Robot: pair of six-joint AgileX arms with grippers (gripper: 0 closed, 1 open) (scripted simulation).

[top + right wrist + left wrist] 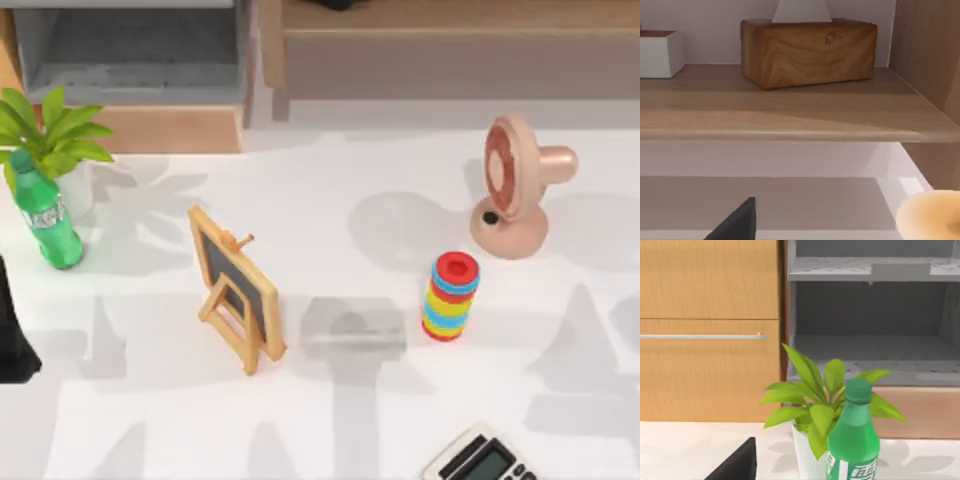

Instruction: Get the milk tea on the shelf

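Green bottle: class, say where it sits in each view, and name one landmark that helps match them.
Top view: green bottle at the table's left edge, beside the potted plant.
Left wrist view: in the foreground, before the plant.
Right wrist view: not in it.
Shared landmark: the shelf.

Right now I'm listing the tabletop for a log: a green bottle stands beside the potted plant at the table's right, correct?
Not quite. The green bottle does stand beside the potted plant, but at the table's left, as the top view shows. The pink fan is what stands at the right.
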